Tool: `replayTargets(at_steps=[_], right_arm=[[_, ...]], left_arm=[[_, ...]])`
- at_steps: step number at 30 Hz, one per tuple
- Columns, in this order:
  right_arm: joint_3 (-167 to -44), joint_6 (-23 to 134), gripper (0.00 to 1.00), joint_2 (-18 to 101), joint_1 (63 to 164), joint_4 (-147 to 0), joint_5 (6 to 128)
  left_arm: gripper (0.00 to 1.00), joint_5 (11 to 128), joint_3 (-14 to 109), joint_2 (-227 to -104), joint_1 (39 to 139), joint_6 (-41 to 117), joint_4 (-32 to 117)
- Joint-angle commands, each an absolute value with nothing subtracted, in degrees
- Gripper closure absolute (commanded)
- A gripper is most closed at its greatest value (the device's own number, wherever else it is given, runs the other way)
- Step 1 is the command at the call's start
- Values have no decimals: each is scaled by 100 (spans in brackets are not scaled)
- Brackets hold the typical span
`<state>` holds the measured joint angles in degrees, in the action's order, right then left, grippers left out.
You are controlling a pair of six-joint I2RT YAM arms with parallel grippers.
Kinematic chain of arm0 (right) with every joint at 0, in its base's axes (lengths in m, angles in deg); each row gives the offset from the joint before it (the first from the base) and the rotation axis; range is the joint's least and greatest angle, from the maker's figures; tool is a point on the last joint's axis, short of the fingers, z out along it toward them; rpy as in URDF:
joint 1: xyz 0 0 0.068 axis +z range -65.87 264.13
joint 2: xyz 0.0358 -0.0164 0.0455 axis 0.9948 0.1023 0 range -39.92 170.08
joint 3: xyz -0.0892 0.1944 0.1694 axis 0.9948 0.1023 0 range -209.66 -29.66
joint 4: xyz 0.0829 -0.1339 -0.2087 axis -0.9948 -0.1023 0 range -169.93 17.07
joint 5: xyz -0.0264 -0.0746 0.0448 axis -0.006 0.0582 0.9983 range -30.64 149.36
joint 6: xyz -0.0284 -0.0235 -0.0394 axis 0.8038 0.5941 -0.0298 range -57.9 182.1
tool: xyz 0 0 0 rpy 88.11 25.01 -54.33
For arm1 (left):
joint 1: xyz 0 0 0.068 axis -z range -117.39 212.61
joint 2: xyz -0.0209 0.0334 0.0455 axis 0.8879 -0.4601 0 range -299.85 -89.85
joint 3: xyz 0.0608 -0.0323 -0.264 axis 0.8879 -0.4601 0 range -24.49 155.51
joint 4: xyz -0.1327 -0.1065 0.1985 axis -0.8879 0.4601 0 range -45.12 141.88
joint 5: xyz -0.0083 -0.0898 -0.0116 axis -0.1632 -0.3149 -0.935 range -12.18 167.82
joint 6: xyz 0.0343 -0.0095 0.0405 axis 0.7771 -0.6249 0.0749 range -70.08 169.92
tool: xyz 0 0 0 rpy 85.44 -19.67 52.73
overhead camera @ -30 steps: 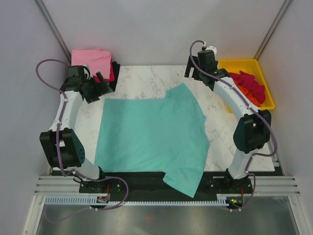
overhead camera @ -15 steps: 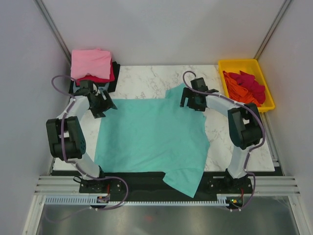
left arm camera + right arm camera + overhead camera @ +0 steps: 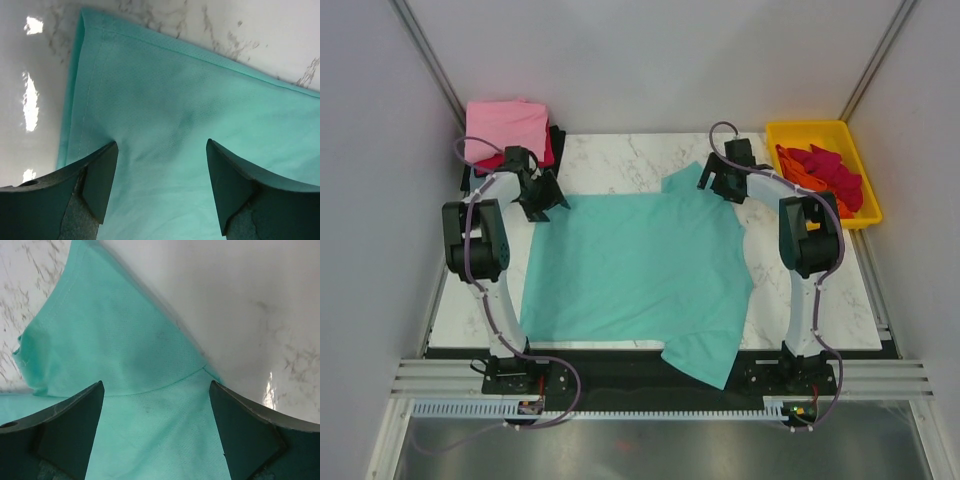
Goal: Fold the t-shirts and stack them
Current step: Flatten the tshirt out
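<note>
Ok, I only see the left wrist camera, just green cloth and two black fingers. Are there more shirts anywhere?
Observer: Yes, a pink t-shirt lies folded on a pile at the far left.
Operator: What's the other arm doing?
Observer: The right gripper is open at the teal t-shirt's far sleeve.
Operator: Anything else?
Observer: A yellow tray, far right, holds heaped red and orange shirts.

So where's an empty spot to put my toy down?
Bare marble along the far edge, between the pink stack and the tray. Another strip between the teal shirt and the right arm. The middle and far corners are crowded.
</note>
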<state>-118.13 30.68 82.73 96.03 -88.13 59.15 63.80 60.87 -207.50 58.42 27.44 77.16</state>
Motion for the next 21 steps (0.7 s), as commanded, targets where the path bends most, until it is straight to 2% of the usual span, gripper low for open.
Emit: replayTargets(at_steps=[1, 5, 15, 21], right_arm=[[-12106, 2967, 4, 8866, 9442, -9270, 5822], [-12536, 2879, 4, 9182, 9143, -9315, 5874], [-15012, 3054, 4, 10578, 8826, -10034, 5919], [-15200, 2958, 4, 10546, 8835, -10185, 5927]], left_arm=[[20, 6288, 6594, -21174, 6076, 2698, 7669], [20, 6261, 7357, -21701, 6199, 2672, 7863], [20, 6068, 9028, -22625, 6533, 2514, 8188], [19, 5857, 10364, -22995, 6551, 2531, 8679]])
